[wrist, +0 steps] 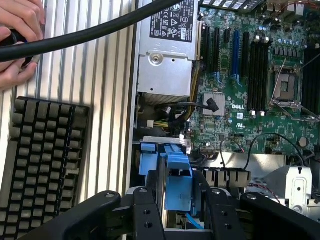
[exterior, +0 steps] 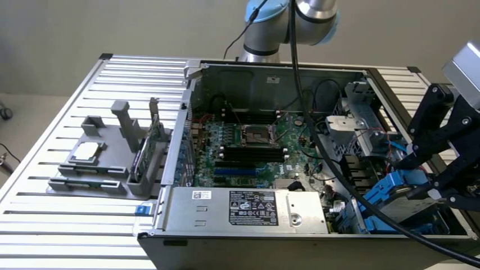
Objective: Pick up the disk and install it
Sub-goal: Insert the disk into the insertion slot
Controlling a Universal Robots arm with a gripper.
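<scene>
The disk (wrist: 162, 186) stands on edge in its blue carrier (wrist: 178, 182) at the drive bay of the open computer case (exterior: 188, 124). In the exterior view the blue carrier (exterior: 390, 194) sits low in the case's corner at that view's right. My gripper (wrist: 178, 194) straddles it, one black finger (wrist: 149, 210) on each side with a thin gap to the blue plastic, so it stands open. In the exterior view my gripper (exterior: 421, 188) reaches down over that corner. The disk's labelled face is hidden.
A silver power supply (exterior: 248, 209) lies beside the bay, with the motherboard (exterior: 248, 146) behind it. A thick black cable (exterior: 330, 163) hangs across the case. A grey parts rack (exterior: 105, 163) stands at the exterior view's left. A keyboard (wrist: 42, 165) and a person's hand (wrist: 17, 40) are on the slatted table.
</scene>
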